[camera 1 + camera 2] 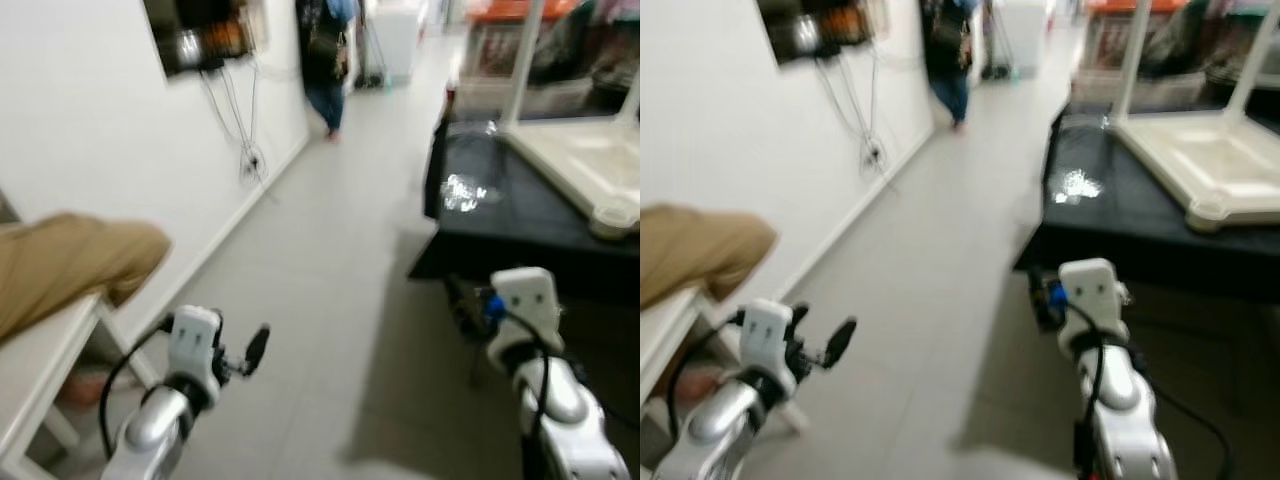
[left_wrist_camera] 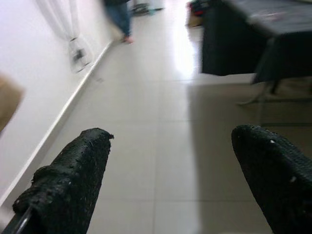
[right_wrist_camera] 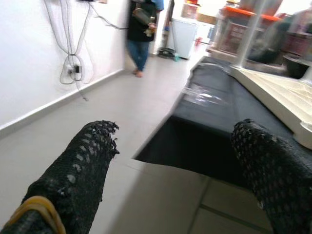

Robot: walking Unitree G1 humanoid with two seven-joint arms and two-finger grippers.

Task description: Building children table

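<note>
The build looks already under way. The children table lies upside down, cream-coloured, on a black-draped table at the far right, with white legs standing up from it; whether they are screwed home or only set in place I cannot tell from this blur. Neither gripper touches it. The left gripper hangs low at the near left over bare floor, its jaws spread wide with nothing between them. The right gripper is held up near the black table's front edge, jaws likewise wide apart and empty. My guess is that the robot is walking up to the work, so the rest of the handling remains.

The eye views show what the wrists miss: a white bench at the near left with someone in tan trousers sitting on it, and a dark screen on the left wall. The right wrist view shows the ribbed underside of the children table up close, and the person far down the corridor more sharply. The left wrist view adds the black table's thin metal legs.
</note>
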